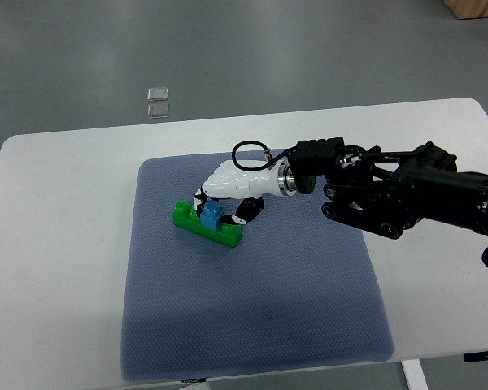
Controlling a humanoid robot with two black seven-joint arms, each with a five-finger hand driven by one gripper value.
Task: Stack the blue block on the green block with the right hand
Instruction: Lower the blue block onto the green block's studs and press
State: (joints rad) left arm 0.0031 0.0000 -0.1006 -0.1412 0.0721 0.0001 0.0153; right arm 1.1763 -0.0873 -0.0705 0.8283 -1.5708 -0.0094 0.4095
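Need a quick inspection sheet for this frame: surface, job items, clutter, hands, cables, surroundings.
Surface: white table with a grey-blue mat on it.
Job's things: blue block sits on top of the green block, near the mat's upper left.
Clutter: nothing seen on the table.
Hands: right robot hand is at the blue block, fingers curled around it; left hand not in view.
Cables: black cable loop above the right wrist.
Surroundings: grey floor; two small clear squares on it beyond the table.
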